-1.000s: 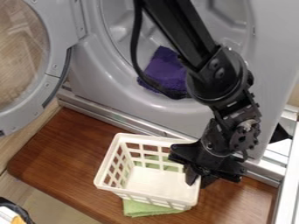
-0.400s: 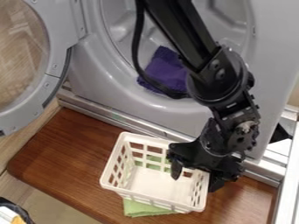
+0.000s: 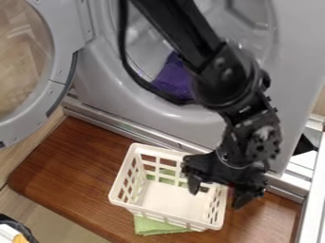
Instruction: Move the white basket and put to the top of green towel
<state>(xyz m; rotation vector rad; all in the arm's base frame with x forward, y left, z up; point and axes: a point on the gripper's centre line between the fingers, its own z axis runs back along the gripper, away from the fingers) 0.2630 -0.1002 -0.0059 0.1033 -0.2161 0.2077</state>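
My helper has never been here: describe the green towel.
At the foot of the grey machine is a brown board with a white basket. The towel lies under the basket, poking out at its near side; it is pale green, unlike the purple cloth in the drum.

The white lattice-sided basket (image 3: 171, 197) stands upright and empty on the green towel (image 3: 155, 227), partly covering it.

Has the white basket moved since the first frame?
Yes, slightly right in the view: the white basket sits farther from the left end of the wooden board.
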